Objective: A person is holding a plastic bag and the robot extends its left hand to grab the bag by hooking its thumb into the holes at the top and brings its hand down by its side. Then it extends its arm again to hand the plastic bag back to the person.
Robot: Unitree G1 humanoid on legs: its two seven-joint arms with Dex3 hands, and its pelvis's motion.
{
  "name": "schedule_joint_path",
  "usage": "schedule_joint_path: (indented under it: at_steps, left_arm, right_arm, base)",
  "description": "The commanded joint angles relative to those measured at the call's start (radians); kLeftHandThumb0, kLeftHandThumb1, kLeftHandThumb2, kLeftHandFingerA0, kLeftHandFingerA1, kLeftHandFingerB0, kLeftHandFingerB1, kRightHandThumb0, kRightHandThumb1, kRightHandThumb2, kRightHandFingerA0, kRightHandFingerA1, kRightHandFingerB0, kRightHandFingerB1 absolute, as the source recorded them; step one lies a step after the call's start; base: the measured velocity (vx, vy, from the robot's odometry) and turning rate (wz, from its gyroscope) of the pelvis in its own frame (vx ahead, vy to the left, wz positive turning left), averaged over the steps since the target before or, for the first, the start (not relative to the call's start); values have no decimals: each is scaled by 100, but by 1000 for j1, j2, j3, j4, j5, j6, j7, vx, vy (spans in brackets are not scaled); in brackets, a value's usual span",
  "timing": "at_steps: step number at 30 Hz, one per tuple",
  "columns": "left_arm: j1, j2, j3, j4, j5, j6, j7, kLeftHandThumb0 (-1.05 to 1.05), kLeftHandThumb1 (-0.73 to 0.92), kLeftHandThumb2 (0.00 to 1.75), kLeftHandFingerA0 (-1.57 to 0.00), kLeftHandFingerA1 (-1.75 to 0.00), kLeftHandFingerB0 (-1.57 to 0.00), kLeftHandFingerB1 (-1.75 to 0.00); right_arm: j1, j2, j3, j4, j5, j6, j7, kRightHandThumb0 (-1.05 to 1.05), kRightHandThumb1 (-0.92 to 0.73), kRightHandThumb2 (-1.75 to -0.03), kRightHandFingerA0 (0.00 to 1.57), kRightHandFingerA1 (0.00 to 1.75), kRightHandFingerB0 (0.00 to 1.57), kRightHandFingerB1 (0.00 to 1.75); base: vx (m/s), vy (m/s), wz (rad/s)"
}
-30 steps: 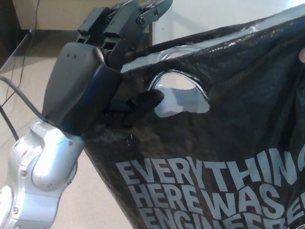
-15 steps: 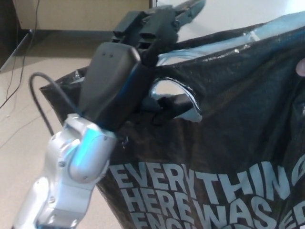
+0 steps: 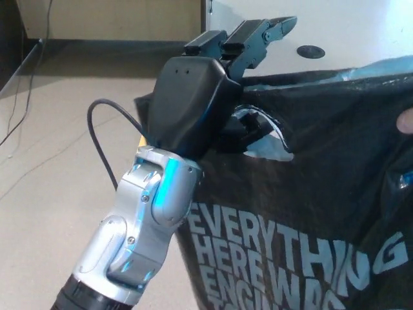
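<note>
1. Mostly bag [image 3: 303, 213]: black plastic, filling the right and lower part of the head view, hanging upright with its mouth at the top and its body dropping out of the bottom edge.
2. Contents hidden; only a pale, glossy inner lining seen at the mouth, near the upper right.
3. White block lettering across the near face, reading left to right and sloping down toward the right; "EVERYTHING" legible, lower lines cut off.
4. Handle hole [image 3: 268, 139] cut near the top edge, oval, long axis roughly level.
5. Left hand [image 3: 206, 97] raised at the bag's top left corner, palm housing just beside the hole.
6. Thumb [image 3: 248, 132] poked into the hole, hooked against its rim; bag caught on it.
7. Two fingers [image 3: 255, 35] stretched out above the bag's top edge, spread away from the thumb, not curled round the plastic.
8. Silver forearm [image 3: 139, 232] rising from the lower left, with a black cable [image 3: 97, 135] looping off its left side.
9. Sliver of a person's hand [image 3: 406, 121] at the right edge, touching the bag's upper part.
10. Beige floor [image 3: 51, 181] behind.
</note>
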Motion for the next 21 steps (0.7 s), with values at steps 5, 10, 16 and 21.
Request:
schedule_joint_path:
  at_steps: [5, 10, 16, 21]
  left_arm:
    - [-45, 2, 31, 79, 28, -78, 207, -46, 61, 59, -68, -49, -52, -38]
    - [-83, 1, 10, 131, 87, -63, 280, -49, 60, 59, -75, -50, -52, -37]
    - [-118, -15, -20, 192, 55, -97, 265, -18, 74, 63, -98, -165, -46, -36]
    - [-165, -20, -36, 266, 33, -157, 297, -23, 46, 86, -121, -137, -85, -74]
  right_arm:
    - [-3, -18, -6, 6, 4, -2, -2, -26, -69, -60, 63, 46, 50, 40]
    - [3, -23, -3, 3, 0, -1, -4, -34, -60, -76, 60, 55, 47, 49]
    - [3, -20, 10, 5, -11, -4, -10, -34, -60, -76, 65, 58, 48, 49]
    - [-3, -26, 10, -2, -15, -1, -18, -34, -61, -76, 61, 55, 48, 49]
  base:
    - [0, 0, 0]
    - [0, 0, 0]
    - [0, 0, 0]
    - [0, 0, 0]
